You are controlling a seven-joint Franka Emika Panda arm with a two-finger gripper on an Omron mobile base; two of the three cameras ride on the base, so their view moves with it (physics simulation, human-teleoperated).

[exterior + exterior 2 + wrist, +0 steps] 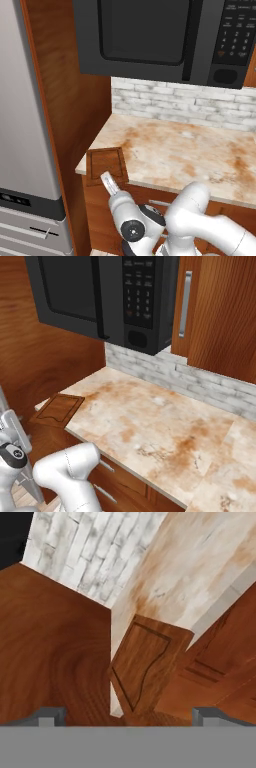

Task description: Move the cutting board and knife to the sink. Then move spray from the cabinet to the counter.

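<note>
The cutting board (pixel 106 165) is at the far left corner of the counter (pixel 190 150), just beside the tall wooden side panel (pixel 70 100), and one edge of it reaches a little over the counter front. You can see no knife on it or near it, and the sink and the spray are also outside these pictures, so I cannot tell you where they are.

Moving to the right, the gripper (pixel 129 714) hangs in front of the counter edge, higher than the board, and looks down at it. Its fingers (pixel 47 716) stand wide apart and hold nothing; they do not touch the board.

Above the counter hangs the black microwave (pixel 100 296), and further right a closed cabinet (pixel 220 311) with a metal handle.

In my judgement the task is at the very beginning: the board is not yet lifted, and the knife, the sink step and the whole spray step are left for you.
</note>
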